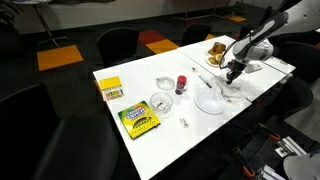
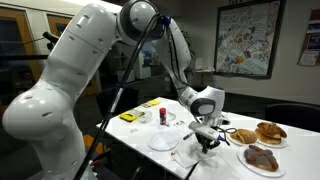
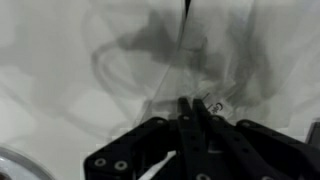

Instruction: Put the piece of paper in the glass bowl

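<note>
My gripper (image 1: pixel 233 72) is low over the far right part of the white table, also seen in the other exterior view (image 2: pixel 205 141). In the wrist view its two fingers (image 3: pixel 195 104) are pressed together, with a piece of paper pinched at their tips. A glass bowl (image 1: pixel 163 86) stands mid-table, and a second glass bowl (image 1: pixel 160 104) stands in front of it. Both are well away from the gripper. A curved plate rim (image 3: pixel 14 160) shows at the wrist view's lower left corner.
A round white plate (image 1: pixel 210 101) lies next to the gripper. Plates of pastries (image 2: pixel 262 133) stand at the table's end. Crayon boxes (image 1: pixel 139 121), a red-capped item (image 1: pixel 181 83) and a small white object (image 1: pixel 185 122) lie on the table. Chairs surround it.
</note>
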`<state>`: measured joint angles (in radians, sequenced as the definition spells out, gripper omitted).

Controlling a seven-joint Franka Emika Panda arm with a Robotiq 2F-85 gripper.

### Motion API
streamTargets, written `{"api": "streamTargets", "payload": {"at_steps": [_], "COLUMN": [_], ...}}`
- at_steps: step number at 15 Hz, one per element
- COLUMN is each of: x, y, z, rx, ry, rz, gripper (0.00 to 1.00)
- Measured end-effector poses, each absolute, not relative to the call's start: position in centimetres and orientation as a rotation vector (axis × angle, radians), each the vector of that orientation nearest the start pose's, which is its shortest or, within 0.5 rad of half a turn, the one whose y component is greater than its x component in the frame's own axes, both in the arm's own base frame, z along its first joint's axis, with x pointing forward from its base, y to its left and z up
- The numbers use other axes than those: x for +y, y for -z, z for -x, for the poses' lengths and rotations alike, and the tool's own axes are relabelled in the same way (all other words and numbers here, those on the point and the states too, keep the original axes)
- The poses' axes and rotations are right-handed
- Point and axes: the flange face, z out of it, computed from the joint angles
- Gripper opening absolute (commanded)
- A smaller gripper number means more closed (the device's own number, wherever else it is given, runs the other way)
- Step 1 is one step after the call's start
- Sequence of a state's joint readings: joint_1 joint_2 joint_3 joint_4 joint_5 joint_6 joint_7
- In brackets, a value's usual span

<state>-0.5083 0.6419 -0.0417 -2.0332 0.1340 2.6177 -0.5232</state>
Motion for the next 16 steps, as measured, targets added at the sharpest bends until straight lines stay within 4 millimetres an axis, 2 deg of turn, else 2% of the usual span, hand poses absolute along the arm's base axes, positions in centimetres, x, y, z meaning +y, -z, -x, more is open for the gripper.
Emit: {"api": "streamTargets", "payload": {"at_steps": [8,16], "x": [-30.8,-30.0], "y": [-12.1,-15.0], "z": [-49.7,-50.6], "rx": [0.203,0.174], "ry": [-0.041,0.018], "rz": [3.078,3.098], "gripper": [0.0,0.0]}}
